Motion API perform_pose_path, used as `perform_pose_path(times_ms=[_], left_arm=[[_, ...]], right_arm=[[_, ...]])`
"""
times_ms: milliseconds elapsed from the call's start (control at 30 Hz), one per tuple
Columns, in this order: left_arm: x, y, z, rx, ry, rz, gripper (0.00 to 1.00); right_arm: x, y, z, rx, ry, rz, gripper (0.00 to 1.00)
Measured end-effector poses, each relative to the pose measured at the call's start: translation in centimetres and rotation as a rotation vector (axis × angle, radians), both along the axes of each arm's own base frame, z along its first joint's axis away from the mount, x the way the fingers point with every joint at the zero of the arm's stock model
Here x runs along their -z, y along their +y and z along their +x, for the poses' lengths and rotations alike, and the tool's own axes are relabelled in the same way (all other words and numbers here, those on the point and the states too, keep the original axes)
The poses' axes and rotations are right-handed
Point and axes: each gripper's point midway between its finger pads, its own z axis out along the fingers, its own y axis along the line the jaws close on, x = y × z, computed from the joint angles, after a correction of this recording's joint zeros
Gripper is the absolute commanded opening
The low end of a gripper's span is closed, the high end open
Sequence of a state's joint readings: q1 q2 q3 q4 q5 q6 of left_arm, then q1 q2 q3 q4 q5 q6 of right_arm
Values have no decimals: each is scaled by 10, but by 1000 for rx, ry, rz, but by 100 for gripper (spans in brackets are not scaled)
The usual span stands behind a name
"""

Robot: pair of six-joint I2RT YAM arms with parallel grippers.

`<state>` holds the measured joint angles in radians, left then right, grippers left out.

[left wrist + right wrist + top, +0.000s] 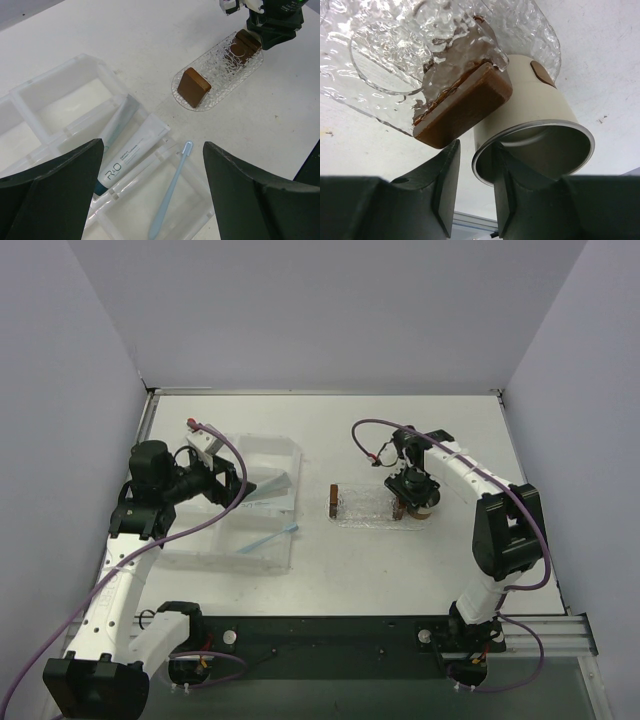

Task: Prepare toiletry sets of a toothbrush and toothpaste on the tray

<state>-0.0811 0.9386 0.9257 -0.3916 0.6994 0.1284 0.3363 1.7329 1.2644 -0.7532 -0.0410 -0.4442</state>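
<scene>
Left fingers gape wide, empty, toothbrush and toothpaste below between them; right fingers stand open around beige cup rim just beside tray, so lifting may snag and drag it.

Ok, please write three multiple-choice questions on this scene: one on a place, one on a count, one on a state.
1. Where is the toothbrush? A on the tray; B in the compartment box; C in a pincer.
2. How many toothpaste tubes show? A one; B two; C four.
3. The left pincer is: A open; B shut on a tube; C out of view.
B: it lies in a box compartment. B: two lie side by side. A: its fingers stand wide apart.
</scene>
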Motion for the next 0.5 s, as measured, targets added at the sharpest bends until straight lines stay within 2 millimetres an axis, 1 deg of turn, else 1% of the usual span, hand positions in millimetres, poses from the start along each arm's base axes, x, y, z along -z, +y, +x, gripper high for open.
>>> perform_pose_path(times_ms=[133,300,367,500], left_arm=[[2,0,0,0,4,0,92],[2,0,0,0,4,1,92],[2,0,-1,0,3,1,92],[2,0,-1,0,3,1,92]], right_arm=[[-1,2,-1,-3,1,0,36],[-8,3,2,4,-15,6,39],[-13,3,3,8,-31,11,39],[-30,4,7,17,-82,26,40]])
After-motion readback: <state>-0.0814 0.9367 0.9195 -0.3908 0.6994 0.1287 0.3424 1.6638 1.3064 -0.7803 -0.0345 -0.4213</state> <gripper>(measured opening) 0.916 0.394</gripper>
